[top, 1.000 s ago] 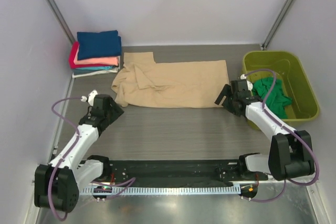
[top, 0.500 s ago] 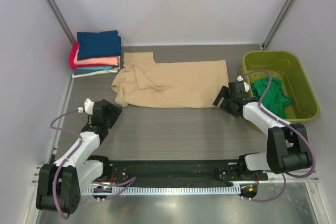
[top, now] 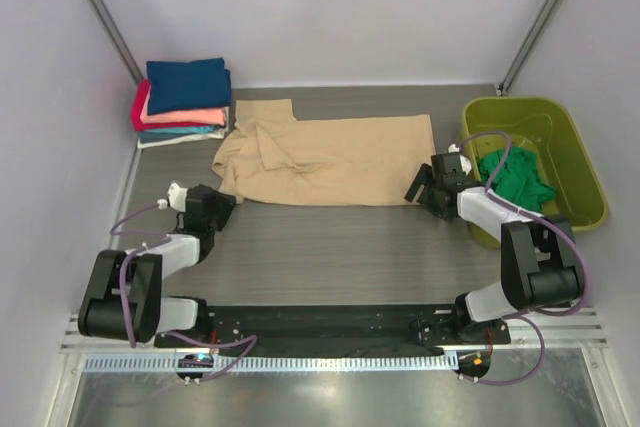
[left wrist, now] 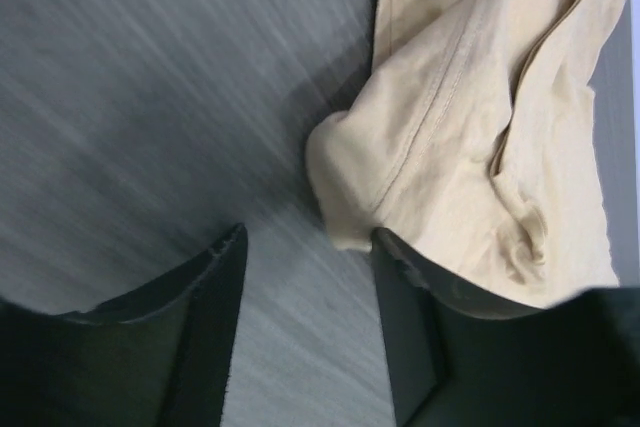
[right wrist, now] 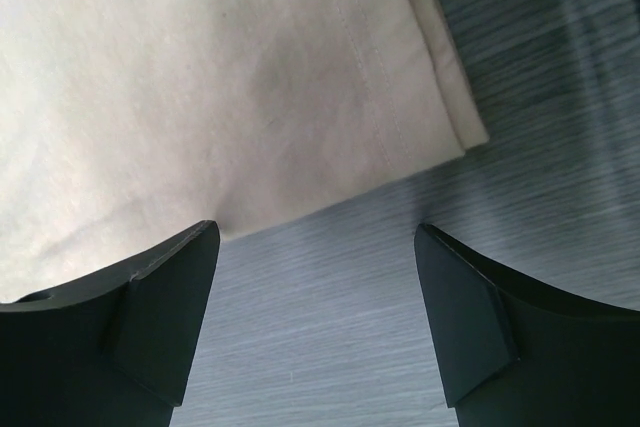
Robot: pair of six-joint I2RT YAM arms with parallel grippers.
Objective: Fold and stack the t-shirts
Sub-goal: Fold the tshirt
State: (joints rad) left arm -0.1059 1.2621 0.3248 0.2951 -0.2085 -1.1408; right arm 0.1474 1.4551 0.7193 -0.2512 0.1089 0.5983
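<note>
The enclosure has plain white walls and a grey wood-grain desk.

At the far left corner sits a stack of folded t-shirts: navy blue on top, coral pink below it, a red edge showing at the left side, then teal, and white at the bottom.

The left claw is low over the desk with its fingers apart and nothing gripped. It points at the bunched near-left corner of the tan t-shirt. Whether the cloth touches the right-hand finger cannot be determined.

The tan t-shirt lies spread across the middle of the desk, rumpled at its left end and flat at its right end.

The right claw stands at the shirt's near-right corner, fingers wide apart over bare desk, with the hemmed edge just ahead of them.

At the far right, a lime-green tub holds a crumpled emerald green t-shirt.
</note>
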